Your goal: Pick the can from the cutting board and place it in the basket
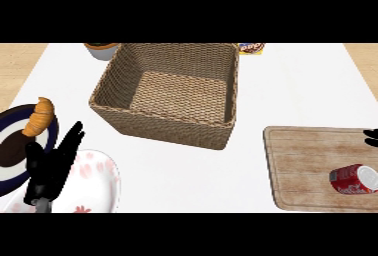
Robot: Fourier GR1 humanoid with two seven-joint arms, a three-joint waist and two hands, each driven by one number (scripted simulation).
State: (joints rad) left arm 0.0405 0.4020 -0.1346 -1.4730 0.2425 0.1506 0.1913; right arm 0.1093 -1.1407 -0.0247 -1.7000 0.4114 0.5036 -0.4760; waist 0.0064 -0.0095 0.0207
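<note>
The red cylindrical metal can (pixel 354 180) stands upright on the pale wooden cutting board (pixel 303 160), close to the board's near right corner, its silver top facing up; the square brown woven wicker basket (pixel 171 95) stands well apart from the board, up and to the left of it on the white surface (pixel 295 80), with nothing visible inside it; the left hand (pixel 50 165) shows far to the left of the basket, over a white plate with pink flowers (pixel 96 182), its fingers (pixel 70 137) straight and spread, holding nothing; of the right hand (pixel 371 136) only a dark tip shows at the board's upper right edge, and I cannot tell how its fingers stand; the can is not yet held; I judge it light, rigid and smooth, so likely to roll on its curved side if knocked over and to slip if pinched near an end; the safer hold seems across the middle of the body, fingers on one flank and thumb on the other; left of the basket a dark-rimmed plate (pixel 15 120) carries a golden croissant (pixel 40 117).
</note>
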